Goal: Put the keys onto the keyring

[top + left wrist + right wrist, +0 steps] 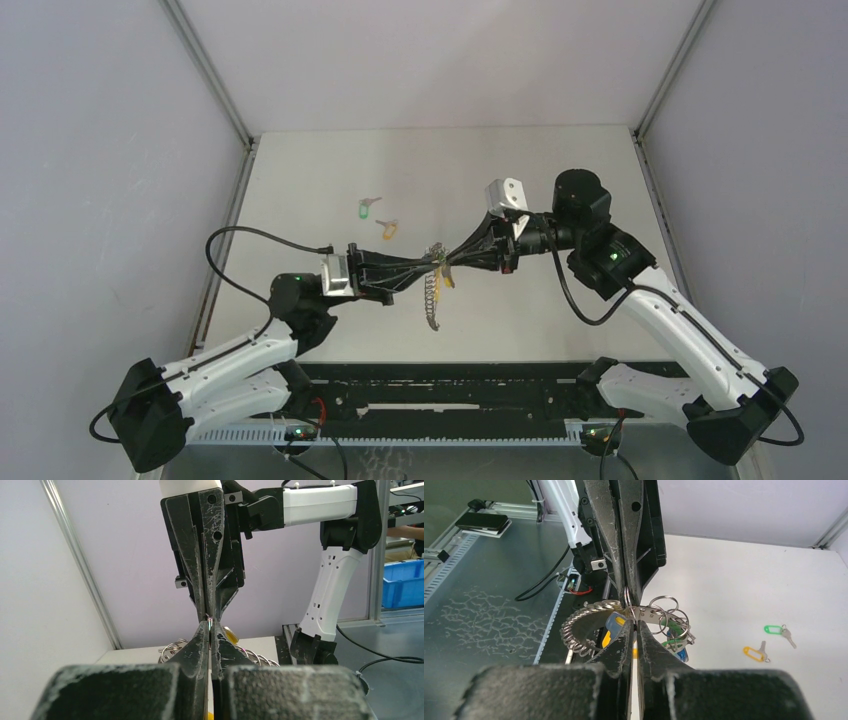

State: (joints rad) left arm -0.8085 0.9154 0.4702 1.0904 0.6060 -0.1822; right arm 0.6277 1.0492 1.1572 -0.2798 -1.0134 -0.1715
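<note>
The keyring (pixel 584 617) is shown suspended above the middle of the white table (pixel 560 170), pinched from both sides. The left gripper (pixel 210 629) is closed on a small wire ring at the keyring's top. The right gripper (pixel 634 624) is closed with its tips on the flat perforated metal strip just beside that ring. The two pairs of black fingers are met tip to tip, in one line running left to right. A curved band of silvery wire loops is seen drooping from the strip toward the near side. A blue-and-yellow tag (pixel 613 625) and several round split rings are bunched under the strip. The fingers are scuffed and whitened along their edges, and their bases are faced with a rough, foam-like material.

Two loose keys are seen lying flat on the table, to the far left of the grippers and well apart from them: a green-tagged key (pixel 368 209) and, just nearer and to its right, an orange-tagged key (pixel 388 228). Each is formed of an oval plastic tag and a short silver blade. Open tabletop is available on the far side and to the right, as far as the pale walls and the aluminium post (pixel 663 80) by which the table is bounded. The near edge is closed off by a black rail (pixel 450 372) beside the arm bases.
</note>
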